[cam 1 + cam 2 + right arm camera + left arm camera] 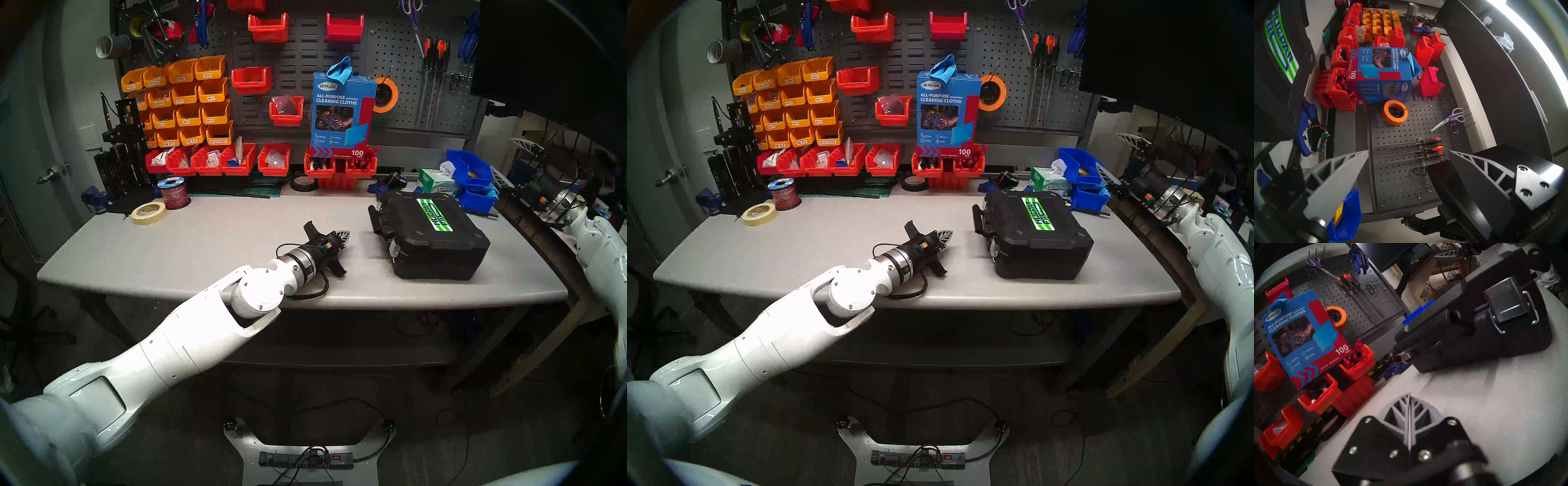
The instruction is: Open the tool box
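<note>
The tool box point(431, 234) point(1034, 234) is a black case with a green HUEPAR label. It lies flat on the right of the grey table point(203, 244) with its lid down. Its handle point(375, 217) and silver latch point(393, 249) face left. My left gripper point(346, 235) point(947, 235) is shut and empty, low over the table a short way left of the case. The left wrist view shows its joined fingertips point(1409, 395) pointing at the case point(1474, 338) and latch point(1508, 305). My right gripper point(1117, 157) point(1408, 152) is open and empty, off the table's back right corner.
A blue cleaning-cloths box point(342, 108) stands on red bins point(339, 166) at the back. Blue bins point(471, 176) and a Kimtech box point(437, 181) sit behind the case. A masking tape roll point(149, 213) and wire spool point(174, 193) lie back left. A pegboard point(400, 51) backs the table.
</note>
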Robot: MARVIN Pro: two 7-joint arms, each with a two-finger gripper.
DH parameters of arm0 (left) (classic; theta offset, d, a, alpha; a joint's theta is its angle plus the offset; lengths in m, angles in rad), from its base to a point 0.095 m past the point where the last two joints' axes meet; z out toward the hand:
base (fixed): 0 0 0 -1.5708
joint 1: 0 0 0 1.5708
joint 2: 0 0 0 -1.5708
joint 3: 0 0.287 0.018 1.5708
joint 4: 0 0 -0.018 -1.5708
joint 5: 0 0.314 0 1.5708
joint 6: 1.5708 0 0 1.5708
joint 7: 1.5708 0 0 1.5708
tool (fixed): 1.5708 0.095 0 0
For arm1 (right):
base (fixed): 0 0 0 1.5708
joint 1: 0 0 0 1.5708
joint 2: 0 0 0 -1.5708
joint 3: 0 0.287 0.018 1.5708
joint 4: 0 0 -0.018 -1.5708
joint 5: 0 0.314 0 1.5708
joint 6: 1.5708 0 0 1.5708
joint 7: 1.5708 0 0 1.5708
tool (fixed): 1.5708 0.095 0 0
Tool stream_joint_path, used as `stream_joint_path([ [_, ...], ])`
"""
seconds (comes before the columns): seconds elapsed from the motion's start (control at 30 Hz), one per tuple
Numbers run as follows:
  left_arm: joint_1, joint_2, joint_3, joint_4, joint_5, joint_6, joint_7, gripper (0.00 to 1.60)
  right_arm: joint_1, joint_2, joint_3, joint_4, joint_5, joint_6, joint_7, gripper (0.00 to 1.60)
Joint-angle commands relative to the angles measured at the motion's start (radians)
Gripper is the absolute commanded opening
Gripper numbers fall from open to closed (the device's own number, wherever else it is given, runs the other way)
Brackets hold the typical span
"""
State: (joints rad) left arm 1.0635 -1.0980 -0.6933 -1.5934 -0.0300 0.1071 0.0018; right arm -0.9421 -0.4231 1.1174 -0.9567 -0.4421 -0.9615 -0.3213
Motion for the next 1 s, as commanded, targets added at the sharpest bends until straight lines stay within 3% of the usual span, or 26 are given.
stream_joint_path([
  [0.0, -0.017, -0.051, 0.020, 0.049, 0.025, 0.120, 0.036, 0.00, 0.007, 0.010, 0.008, -0.002, -0.003, 0.002, -0.009, 1.60],
  [0.33, -0.077, -0.066, -0.025, 0.094, 0.005, 0.244, 0.058, 0.00, 0.007, 0.009, 0.008, -0.002, -0.005, 0.002, -0.011, 1.60],
  [0.4, -0.106, -0.074, -0.051, 0.118, 0.002, 0.298, 0.063, 0.00, 0.007, 0.009, 0.008, -0.002, -0.006, 0.002, -0.011, 1.60],
  [0.47, -0.114, -0.074, -0.058, 0.125, 0.001, 0.302, 0.062, 0.00, 0.007, 0.009, 0.008, -0.002, -0.006, 0.002, -0.011, 1.60],
  [0.67, -0.155, -0.071, -0.106, 0.145, -0.017, 0.421, 0.058, 0.00, 0.008, 0.009, 0.009, -0.001, -0.008, 0.002, -0.013, 1.60],
  [0.97, -0.168, -0.032, -0.179, 0.163, -0.050, 0.480, 0.064, 0.00, 0.008, 0.008, 0.009, 0.000, -0.012, 0.002, -0.016, 1.60],
])
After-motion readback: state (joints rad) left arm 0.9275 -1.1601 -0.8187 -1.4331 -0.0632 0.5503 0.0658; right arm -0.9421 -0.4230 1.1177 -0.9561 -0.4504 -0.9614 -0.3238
